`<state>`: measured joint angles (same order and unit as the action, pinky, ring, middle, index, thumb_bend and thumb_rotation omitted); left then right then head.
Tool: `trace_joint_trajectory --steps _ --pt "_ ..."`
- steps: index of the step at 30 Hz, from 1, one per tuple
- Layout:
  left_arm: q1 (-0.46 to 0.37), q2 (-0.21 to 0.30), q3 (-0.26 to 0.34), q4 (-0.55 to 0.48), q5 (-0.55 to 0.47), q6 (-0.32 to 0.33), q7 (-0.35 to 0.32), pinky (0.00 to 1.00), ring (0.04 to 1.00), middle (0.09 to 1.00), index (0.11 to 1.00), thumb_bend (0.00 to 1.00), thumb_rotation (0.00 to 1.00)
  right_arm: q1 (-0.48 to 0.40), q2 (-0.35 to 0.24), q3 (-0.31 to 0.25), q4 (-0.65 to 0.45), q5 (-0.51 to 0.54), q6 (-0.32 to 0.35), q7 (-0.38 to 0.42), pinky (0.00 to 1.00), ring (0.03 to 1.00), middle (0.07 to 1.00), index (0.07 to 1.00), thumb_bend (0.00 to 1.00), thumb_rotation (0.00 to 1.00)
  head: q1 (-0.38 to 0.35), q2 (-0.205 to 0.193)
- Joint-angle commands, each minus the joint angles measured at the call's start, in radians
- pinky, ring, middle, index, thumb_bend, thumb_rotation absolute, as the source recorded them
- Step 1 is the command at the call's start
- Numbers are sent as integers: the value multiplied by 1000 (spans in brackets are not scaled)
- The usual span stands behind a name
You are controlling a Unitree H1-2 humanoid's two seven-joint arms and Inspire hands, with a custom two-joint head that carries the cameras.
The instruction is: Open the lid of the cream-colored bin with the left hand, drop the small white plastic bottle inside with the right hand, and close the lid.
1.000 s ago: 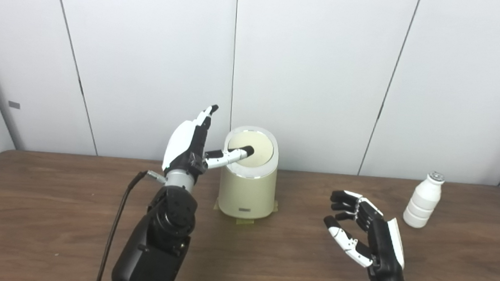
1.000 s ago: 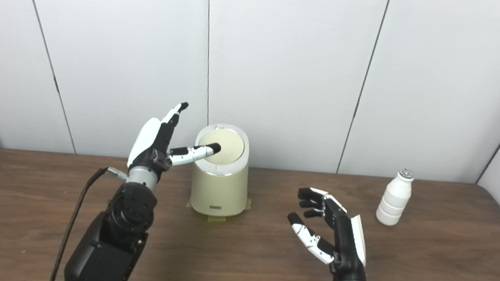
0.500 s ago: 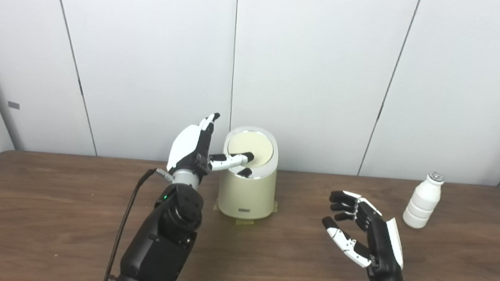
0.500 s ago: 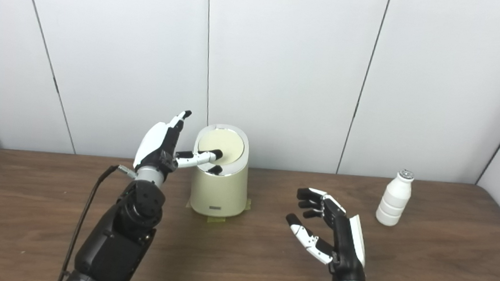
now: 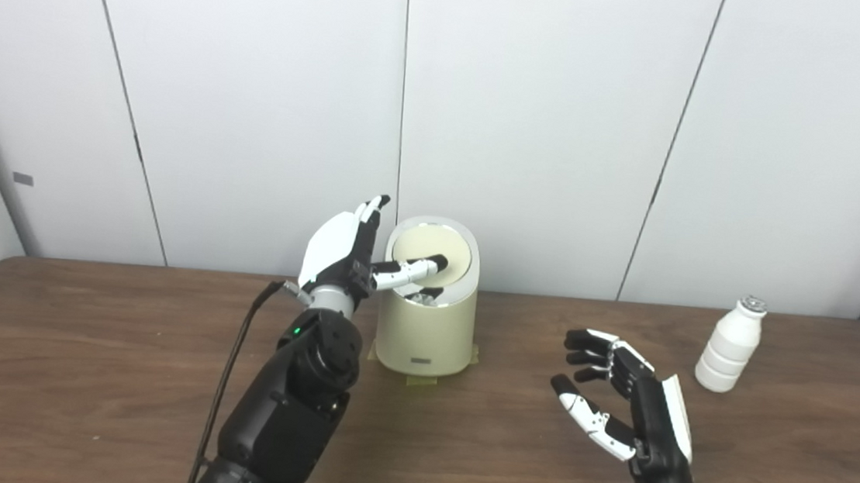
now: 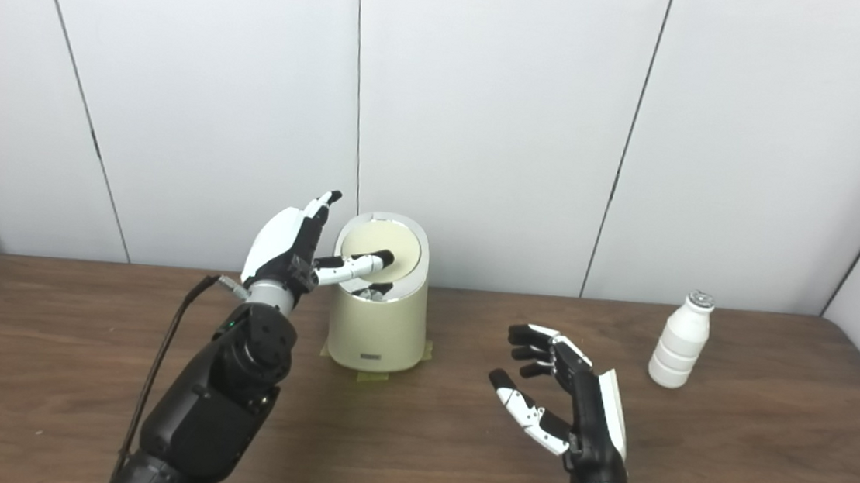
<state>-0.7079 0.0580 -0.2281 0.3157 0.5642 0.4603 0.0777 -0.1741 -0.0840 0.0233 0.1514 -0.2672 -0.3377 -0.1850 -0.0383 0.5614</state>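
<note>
While the left hand [image 5: 341, 248] pokes its thumb onto the tilted lid [image 5: 433, 245] of the cream bin [image 5: 426, 327], fingers spread, it grips nothing. Right hand [image 5: 633, 415] hovers open and empty, with the white bottle [image 5: 728, 344] standing off to its right.

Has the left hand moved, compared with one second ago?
Yes. The left hand shifted right, closer to the cream bin, its thumb on the lid.
</note>
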Motion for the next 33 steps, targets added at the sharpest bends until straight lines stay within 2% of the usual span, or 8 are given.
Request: trace_joint_trajectory --steps 1,3,7,17,21,28,33 --pt "-67 11 -10 -10 27 5 1 999 1000 1000 1000 761 524 45 21 14 42 -22 -8 -11 541 641 676 663 280 333 -3 2" --pt "-70 11 -14 -2 32 7 -8 998 1000 1000 1000 736 534 47 22 16 36 -20 -1 -7 545 644 678 663 278 334 -3 2" --pt "-73 9 -15 11 41 8 -9 984 1000 1000 1000 733 476 50 20 23 29 -26 2 -7 543 644 679 666 273 326 -5 3" --pt "-76 31 -44 24 92 5 24 1000 1000 1000 1000 920 223 47 18 23 35 -22 -4 -9 537 639 675 663 272 307 -4 4" --pt "-71 28 -48 26 169 9 6 1000 1000 1000 1000 912 135 50 17 22 27 -28 1 -11 539 640 675 662 272 308 -2 7" --pt "-60 47 -97 41 273 8 23 1000 1000 1000 1000 929 147 51 18 21 28 -21 -2 -10 535 639 676 661 274 310 -2 8" --pt "-59 43 -95 49 295 8 21 1000 1000 1000 1000 954 148 49 19 22 27 -30 7 -13 541 644 677 662 275 325 -2 6"
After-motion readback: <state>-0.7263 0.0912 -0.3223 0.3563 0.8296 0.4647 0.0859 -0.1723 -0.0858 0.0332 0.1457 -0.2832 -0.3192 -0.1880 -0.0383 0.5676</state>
